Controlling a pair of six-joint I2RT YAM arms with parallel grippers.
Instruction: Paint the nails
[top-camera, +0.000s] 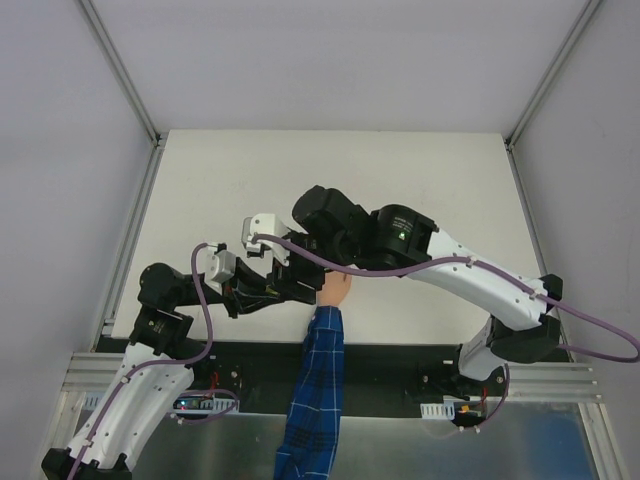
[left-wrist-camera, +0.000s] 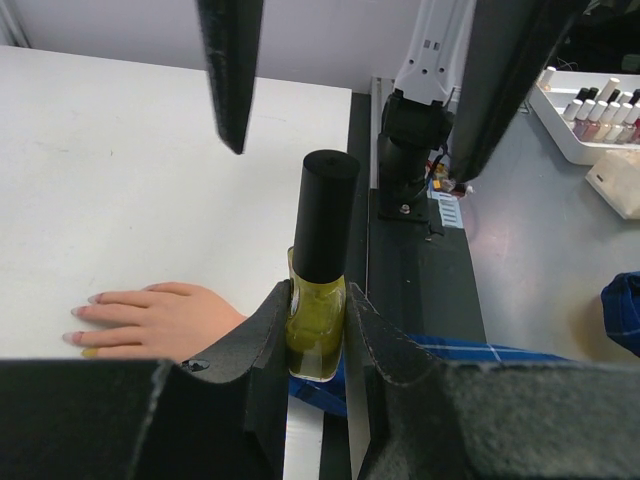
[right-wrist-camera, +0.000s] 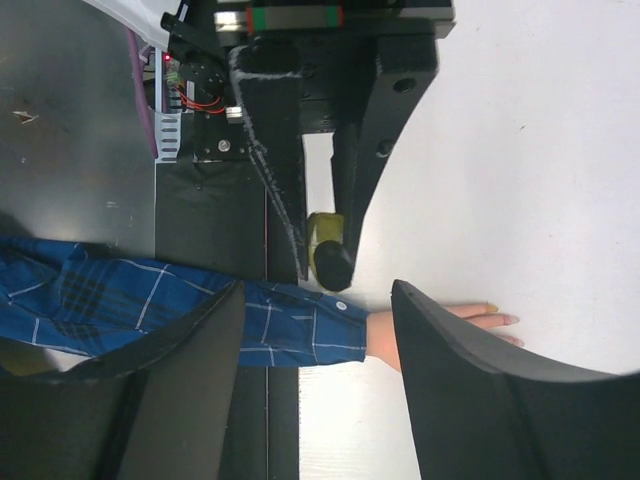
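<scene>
Nails (left-wrist-camera: 78, 311) flat on table (left-wrist-camera: 120, 150); left jaws clamped on polish bottle (left-wrist-camera: 318, 335) beside mannequin hand (left-wrist-camera: 170, 320); right jaws apart above cap (left-wrist-camera: 328, 215).

From above, the right arm (top-camera: 420, 250) covers the mannequin hand's (top-camera: 337, 290) fingers and the nails (left-wrist-camera: 78, 312), and the plaid sleeve (top-camera: 315, 400) runs off the near edge. In the left wrist view the left gripper's (left-wrist-camera: 318, 310) fingers (left-wrist-camera: 262, 350) clasp the polish bottle's (left-wrist-camera: 325, 215) sides; a tray of bottles (left-wrist-camera: 590, 110) is cut off at the right.
</scene>
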